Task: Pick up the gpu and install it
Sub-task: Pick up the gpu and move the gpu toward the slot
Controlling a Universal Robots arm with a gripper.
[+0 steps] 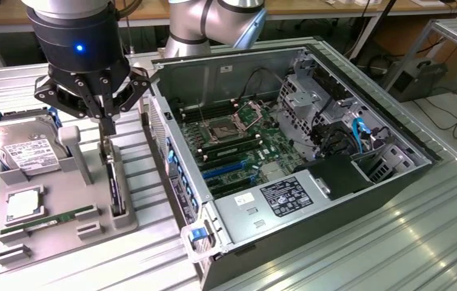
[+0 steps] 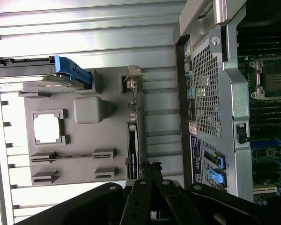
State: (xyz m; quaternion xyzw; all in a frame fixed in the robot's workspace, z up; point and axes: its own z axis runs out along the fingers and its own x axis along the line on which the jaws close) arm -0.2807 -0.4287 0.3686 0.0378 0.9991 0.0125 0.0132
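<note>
Gripper (image 1: 109, 131), pincer closed, just above gpu (image 1: 115, 188) standing edgewise in grey tray (image 1: 60, 195); computer case (image 1: 212, 73) beside

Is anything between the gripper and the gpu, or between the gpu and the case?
Nothing visible separates the gripper from the gpu, standing on edge in the grey holder. The open computer case's rear wall stands between holder and motherboard.

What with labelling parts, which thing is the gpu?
Left of the computer case in the exterior view sits a grey tray. The gpu stands on edge along its case-side rim, under the tool: a thin dark card, unlike the boxy hard drive.
</note>
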